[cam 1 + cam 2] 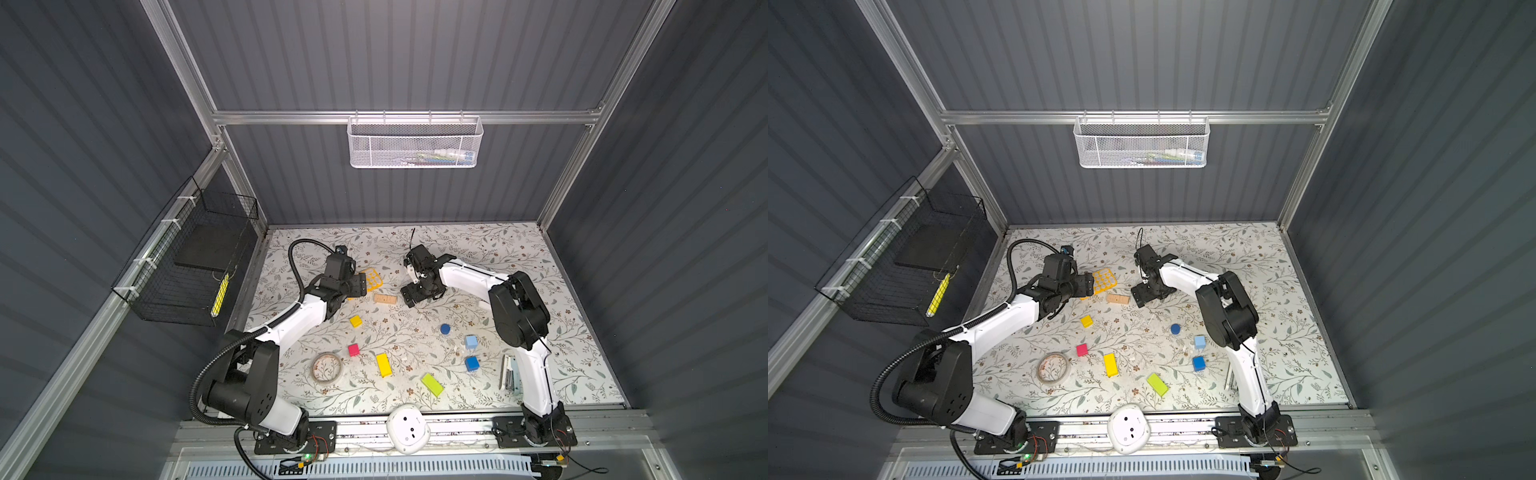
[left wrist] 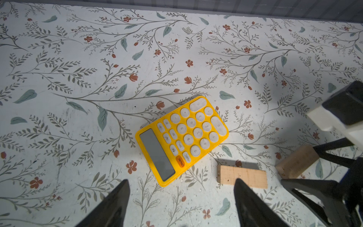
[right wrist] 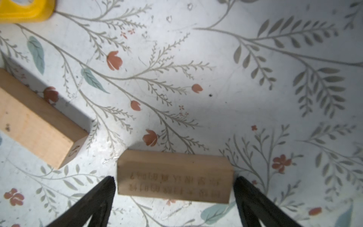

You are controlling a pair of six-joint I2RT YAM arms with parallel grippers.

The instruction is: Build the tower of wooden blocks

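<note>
- Left gripper (image 2: pixel 181 180): jaws released, empty, near calculator (image 2: pixel 181 138).
- Right gripper (image 3: pixel 174 177): jaws spread, straddling tan bar (image 3: pixel 172 169); second tan bar (image 1: pixel 385 298) at its 9 o'clock.

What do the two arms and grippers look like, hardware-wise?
Both arms have white link shells and black joint housings. The left arm carries a corrugated black hose; right arm a thin black cable. The left gripper and right gripper: black, tapered fingers.
</note>
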